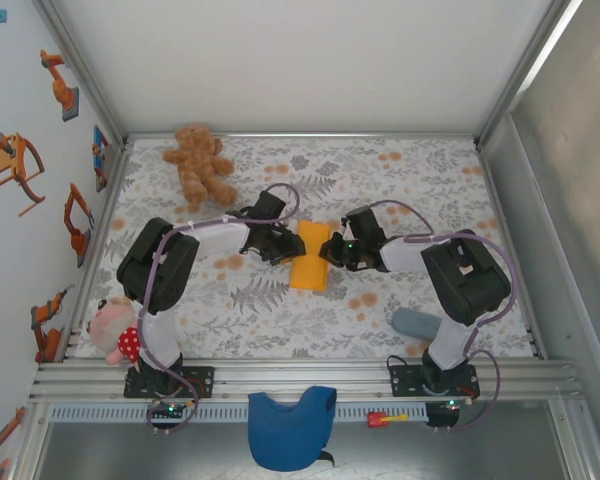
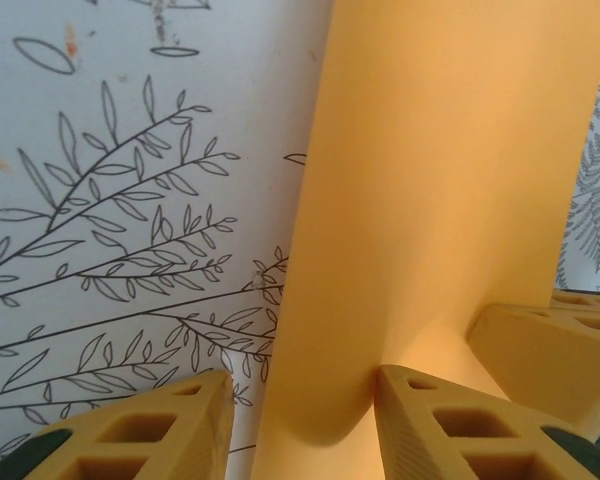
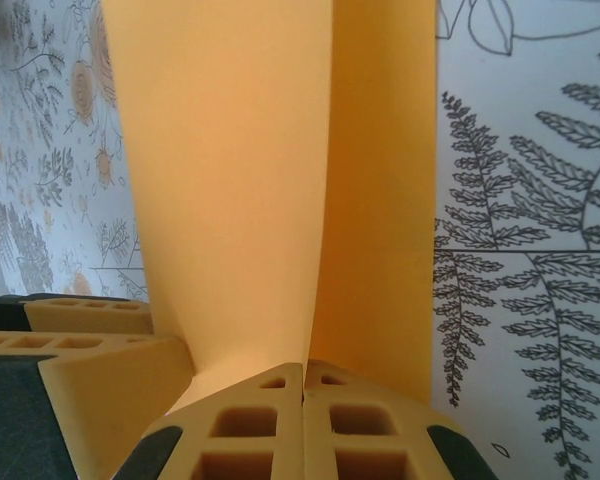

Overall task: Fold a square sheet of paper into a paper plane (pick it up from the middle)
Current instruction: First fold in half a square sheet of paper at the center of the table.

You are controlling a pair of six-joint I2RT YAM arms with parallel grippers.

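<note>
Right wrist: your right claw (image 3: 303, 385) is clamped on the square sheet of paper (image 3: 240, 180), which rises just ahead of it. Left wrist: your left claw (image 2: 305, 385) stands wide, with the sheet between its fingers.

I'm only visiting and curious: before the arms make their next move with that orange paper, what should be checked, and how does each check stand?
1. Right gripper shut on paper: ok.
2. Left gripper gripping paper: not ok, jaws apart, paper bulging between them.
3. Paper folded over: ok, two layers show.
4. Edges lined up: cannot tell.
5. Teddy clear of paper: ok.
</note>
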